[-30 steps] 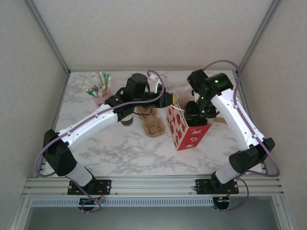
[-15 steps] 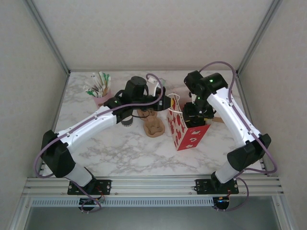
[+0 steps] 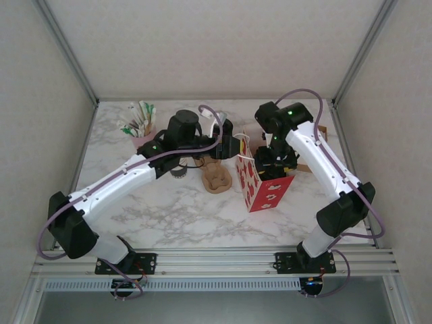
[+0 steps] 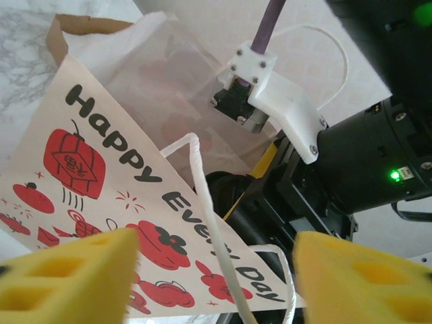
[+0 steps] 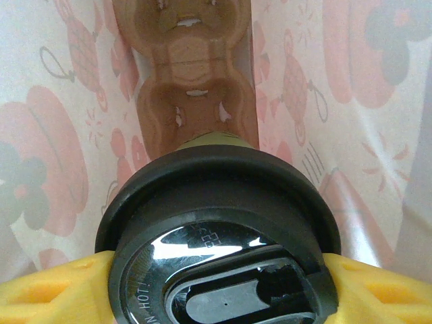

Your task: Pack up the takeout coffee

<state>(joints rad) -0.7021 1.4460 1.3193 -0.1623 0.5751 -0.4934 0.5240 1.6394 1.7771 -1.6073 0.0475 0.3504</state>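
just left of the paper bag (image 3: 264, 185), the left gripper (image 4: 216, 270) stands wide apart and empty, with the bag's string handle (image 4: 202, 196) running between its fingers (image 4: 67, 277). inside the bag, over a brown pulp carrier (image 5: 192, 88), the right gripper (image 5: 216, 283) clasps the takeout coffee (image 5: 169, 263) at its black lid (image 5: 270, 196). the cup is likely light, thin-walled and crushable, the lid slick; it is best held gently just under the rim, upright.

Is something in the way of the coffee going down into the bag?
Nothing visible blocks it. The coffee cup, in the right gripper, is already inside the bag, with a brown cup carrier lying beyond it.
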